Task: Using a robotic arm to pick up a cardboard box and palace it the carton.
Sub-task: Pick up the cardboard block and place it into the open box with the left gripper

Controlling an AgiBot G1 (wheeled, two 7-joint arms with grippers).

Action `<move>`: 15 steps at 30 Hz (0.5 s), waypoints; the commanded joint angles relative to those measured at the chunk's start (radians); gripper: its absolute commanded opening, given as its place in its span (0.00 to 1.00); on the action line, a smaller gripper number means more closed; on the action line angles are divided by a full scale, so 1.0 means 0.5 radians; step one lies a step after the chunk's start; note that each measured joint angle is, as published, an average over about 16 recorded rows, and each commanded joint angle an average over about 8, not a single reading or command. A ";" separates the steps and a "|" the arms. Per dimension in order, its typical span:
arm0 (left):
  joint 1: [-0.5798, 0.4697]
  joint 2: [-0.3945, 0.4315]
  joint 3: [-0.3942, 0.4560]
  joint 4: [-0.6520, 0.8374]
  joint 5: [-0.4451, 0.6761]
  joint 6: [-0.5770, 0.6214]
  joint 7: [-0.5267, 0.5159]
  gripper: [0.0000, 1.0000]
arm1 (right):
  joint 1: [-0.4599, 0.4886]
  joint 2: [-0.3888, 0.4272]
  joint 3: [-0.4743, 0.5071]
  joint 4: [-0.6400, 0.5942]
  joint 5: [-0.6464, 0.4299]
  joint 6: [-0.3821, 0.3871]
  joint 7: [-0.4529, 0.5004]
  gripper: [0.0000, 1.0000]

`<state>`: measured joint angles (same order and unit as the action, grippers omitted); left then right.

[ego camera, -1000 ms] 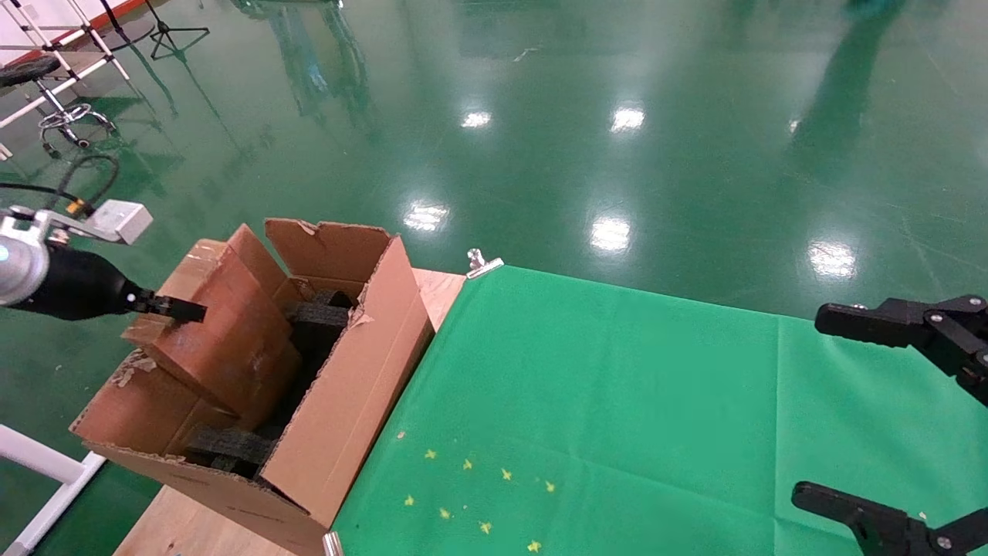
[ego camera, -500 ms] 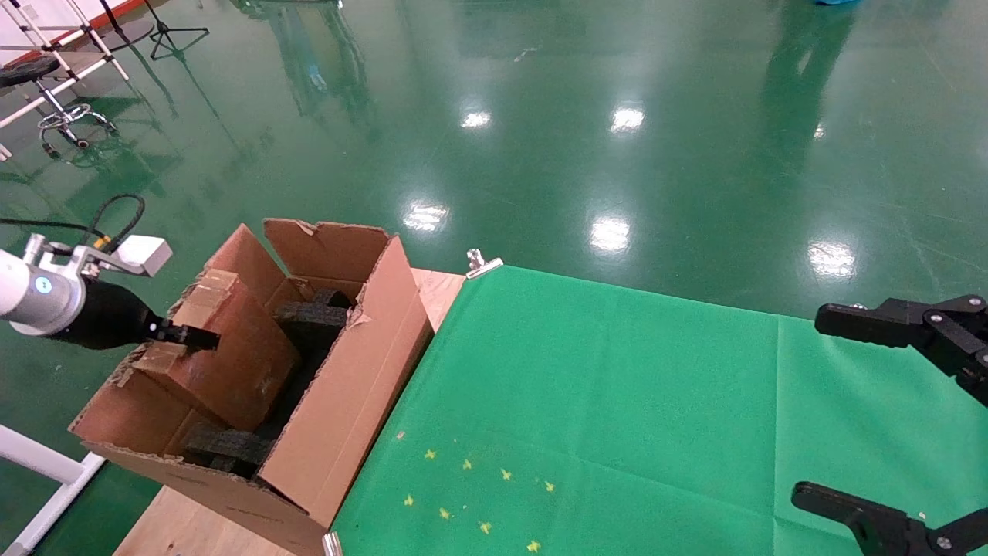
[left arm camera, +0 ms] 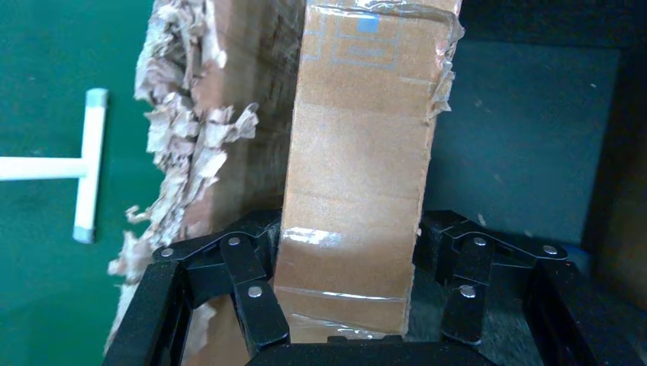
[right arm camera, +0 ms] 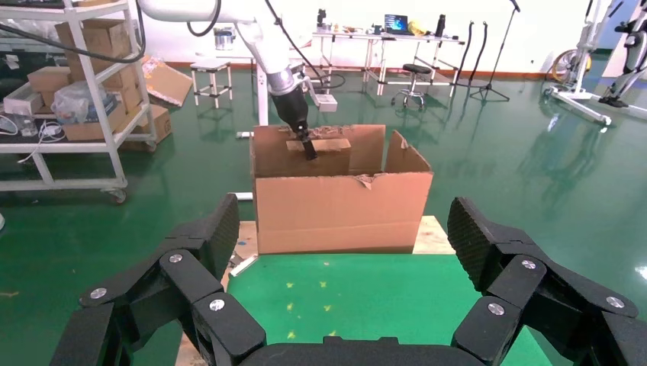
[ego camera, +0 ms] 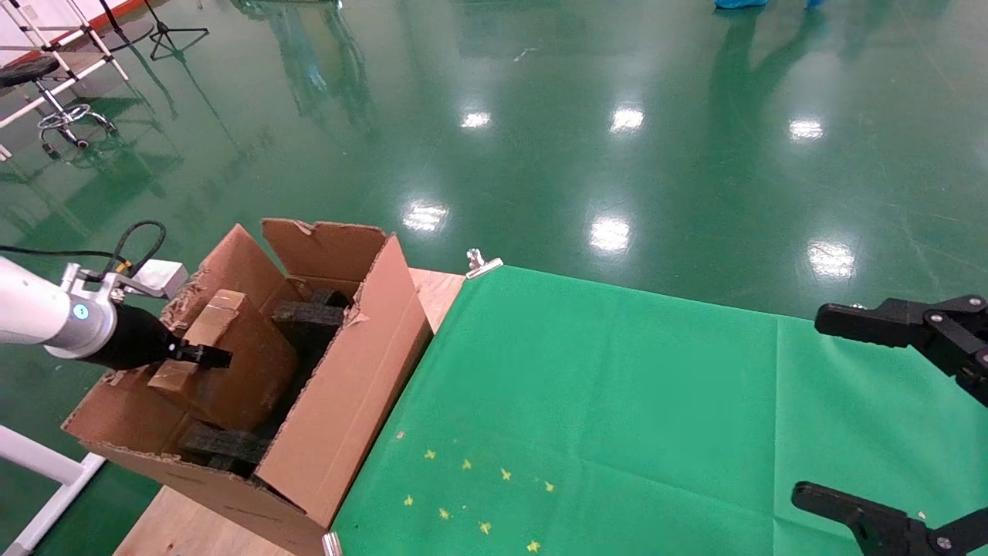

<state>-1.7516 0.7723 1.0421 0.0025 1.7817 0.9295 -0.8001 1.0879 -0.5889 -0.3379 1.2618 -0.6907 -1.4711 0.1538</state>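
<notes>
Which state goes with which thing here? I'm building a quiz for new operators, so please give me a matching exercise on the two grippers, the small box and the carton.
Things:
1. left gripper
2. right gripper
3. cardboard box
4. carton

States:
A. open, holding nothing, above the green cloth
B. stands on the table's left end, with torn flaps
C. shut on the small box
D. partly lowered into the carton, tilted, beside black foam

Pairs: 1-C, 2-A, 3-D, 4-B
</notes>
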 commanded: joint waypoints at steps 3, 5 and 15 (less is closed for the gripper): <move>0.066 0.025 -0.009 0.005 -0.012 -0.123 -0.018 0.00 | 0.000 0.000 0.000 0.000 0.000 0.000 0.000 1.00; 0.096 0.037 -0.013 0.006 -0.019 -0.168 -0.023 0.00 | 0.000 0.000 0.000 0.000 0.000 0.000 0.000 1.00; 0.205 0.089 -0.033 0.003 -0.048 -0.219 -0.030 0.00 | 0.000 0.000 0.000 0.000 0.000 0.000 0.000 1.00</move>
<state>-1.6476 0.8178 1.0254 0.0047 1.7578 0.8166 -0.8167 1.0880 -0.5888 -0.3381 1.2618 -0.6905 -1.4710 0.1537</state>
